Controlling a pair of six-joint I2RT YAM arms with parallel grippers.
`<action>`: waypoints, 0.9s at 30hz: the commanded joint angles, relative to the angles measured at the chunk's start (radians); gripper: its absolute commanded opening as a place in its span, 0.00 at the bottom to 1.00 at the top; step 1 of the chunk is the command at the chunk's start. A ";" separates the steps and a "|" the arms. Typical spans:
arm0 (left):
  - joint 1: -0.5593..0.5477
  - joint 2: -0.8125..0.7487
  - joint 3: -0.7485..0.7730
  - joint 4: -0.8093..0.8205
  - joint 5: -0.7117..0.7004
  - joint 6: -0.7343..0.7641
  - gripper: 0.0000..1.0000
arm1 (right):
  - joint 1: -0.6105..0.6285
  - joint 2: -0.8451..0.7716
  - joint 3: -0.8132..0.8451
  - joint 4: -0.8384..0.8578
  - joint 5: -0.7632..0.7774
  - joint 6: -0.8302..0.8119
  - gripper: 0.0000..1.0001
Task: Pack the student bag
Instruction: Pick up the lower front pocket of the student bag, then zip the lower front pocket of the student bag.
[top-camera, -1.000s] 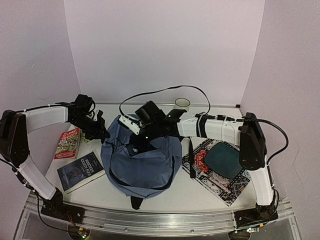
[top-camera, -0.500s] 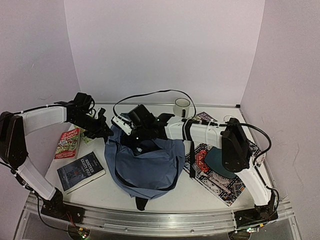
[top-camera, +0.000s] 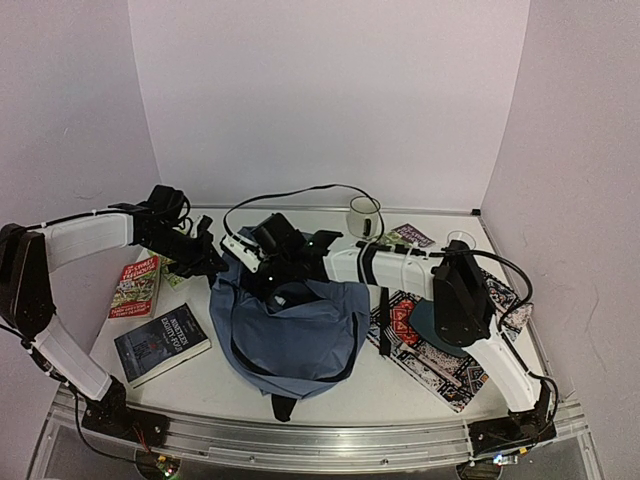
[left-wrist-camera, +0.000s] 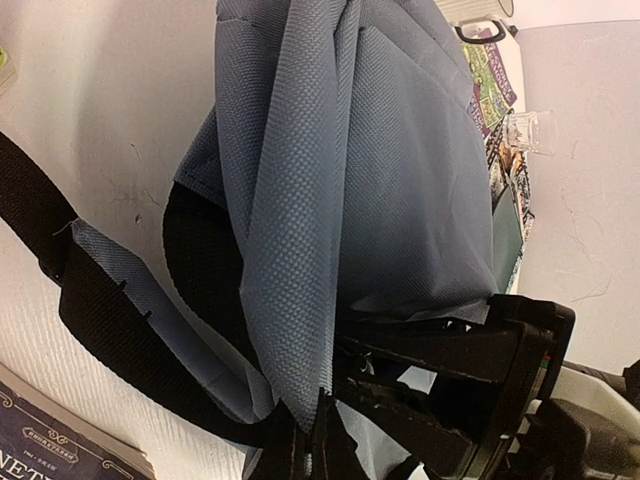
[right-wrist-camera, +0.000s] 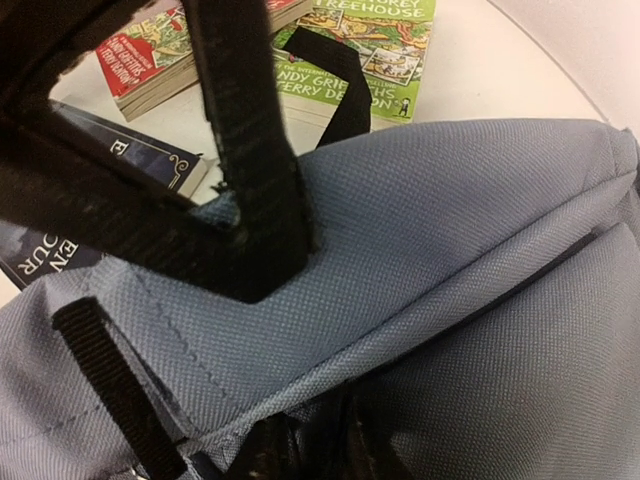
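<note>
While both arms meet at its far upper edge, the student bag (top-camera: 290, 335) lies slumped mid-table.

From above, the left gripper (top-camera: 208, 262) and right gripper (top-camera: 265, 278) sit close together at the bag's top left. What is inside the bag cannot be seen. Books lie outside it on the white table (top-camera: 390, 390), a red book (top-camera: 135, 287), a green book and a dark blue book (top-camera: 160, 343). A mug (top-camera: 365, 215) stands by the pale lilac wall (top-camera: 330, 100), and a patterned mat (top-camera: 445, 370) lies to the right. Since 1 second ago the right arm has stretched further left and the bag's top has bunched leftward. In the left wrist view, the jaws are closed, pinching a fold of blue fabric, and a black strap (left-wrist-camera: 90, 310) trails beside it. In the right wrist view, fabric fills the frame, with a green book (right-wrist-camera: 385, 50) beyond. Whether these jaws grip anything I cannot tell.
</note>
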 joint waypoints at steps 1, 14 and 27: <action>-0.012 -0.057 0.024 0.063 0.021 0.014 0.00 | 0.000 -0.005 0.015 -0.003 0.031 -0.003 0.07; 0.045 0.014 0.000 0.015 -0.298 0.062 0.00 | -0.013 -0.312 -0.337 0.029 0.117 0.016 0.00; 0.127 0.141 -0.030 0.025 -0.434 0.061 0.00 | -0.078 -0.501 -0.666 0.157 0.144 0.101 0.00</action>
